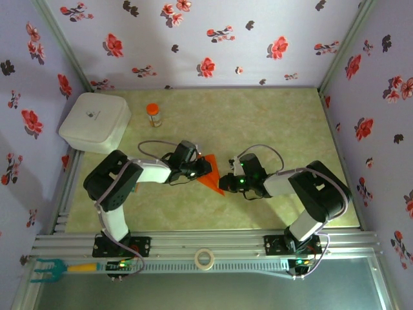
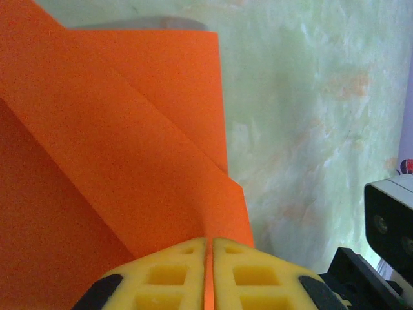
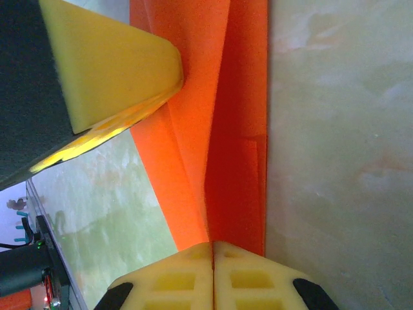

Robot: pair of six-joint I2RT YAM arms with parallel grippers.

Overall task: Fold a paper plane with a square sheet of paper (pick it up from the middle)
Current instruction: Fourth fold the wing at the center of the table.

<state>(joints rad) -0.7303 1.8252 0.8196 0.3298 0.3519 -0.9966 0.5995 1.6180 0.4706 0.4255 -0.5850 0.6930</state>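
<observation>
Overhead, the orange paper (image 1: 210,179) lies as a small wedge in the middle of the table (image 1: 284,129), between the left gripper (image 1: 201,169) and the right gripper (image 1: 226,183) (their grips are too small to read there). A white box (image 1: 95,121) and a bottle (image 1: 153,115) stand well behind. The left wrist view shows its yellow fingers (image 2: 168,271) nearly together on top of the paper, layered folds fanning away. The right wrist view shows its own fingers (image 3: 251,278) clamped on a creased end.

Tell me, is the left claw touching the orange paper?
Touching. The left wrist view shows the left claw nearly shut on top of the orange paper, which shows through the gap.
</observation>
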